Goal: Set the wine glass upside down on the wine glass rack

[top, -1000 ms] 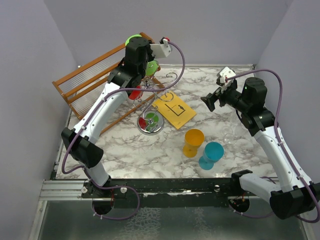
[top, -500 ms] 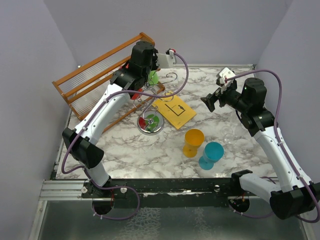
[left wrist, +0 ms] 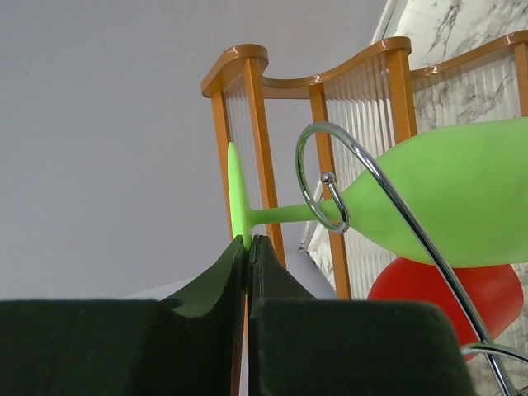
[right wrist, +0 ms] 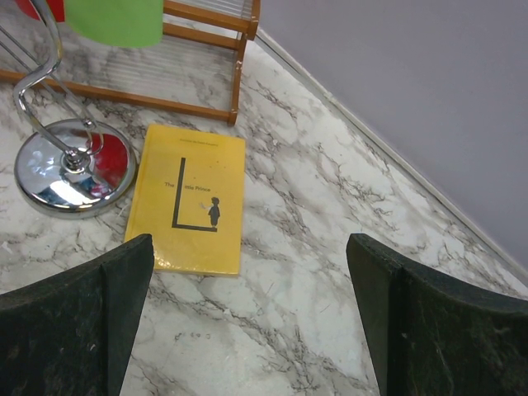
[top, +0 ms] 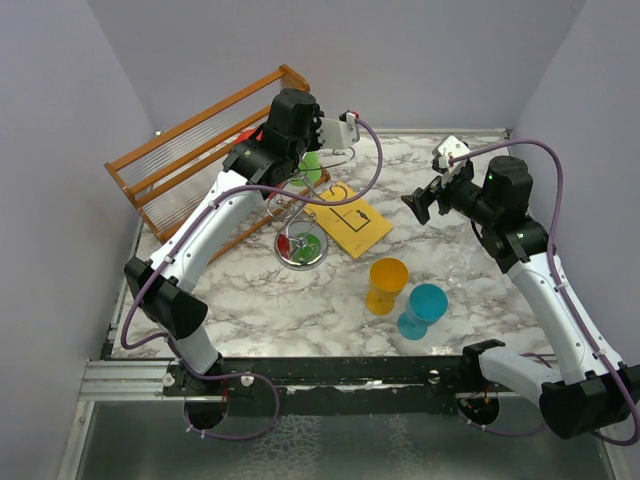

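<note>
The green wine glass (left wrist: pixel 437 198) is upside down, its stem passing through a curled loop (left wrist: pixel 307 177) of the silver wire wine glass rack (top: pixel 301 248). My left gripper (left wrist: pixel 247 241) is shut on the edge of the glass's round foot (left wrist: pixel 236 194), above the rack in the top view (top: pixel 306 148). The green bowl also shows in the top view (top: pixel 312 166) and the right wrist view (right wrist: pixel 115 21). A red wine glass (left wrist: pixel 450 297) hangs just below it. My right gripper (right wrist: pixel 252 272) is open and empty, held above the table at the right (top: pixel 425 200).
A brown wooden slatted rack (top: pixel 190 150) stands at the back left, right behind the wire rack. A yellow book (top: pixel 348 220) lies beside the rack's shiny base (right wrist: pixel 74 169). An orange cup (top: pixel 386 285) and a teal glass (top: pixel 422 308) stand near the front.
My left gripper has moved to the right and turned, carrying the green glass over to the wire rack's arms. The right arm has not moved.
</note>
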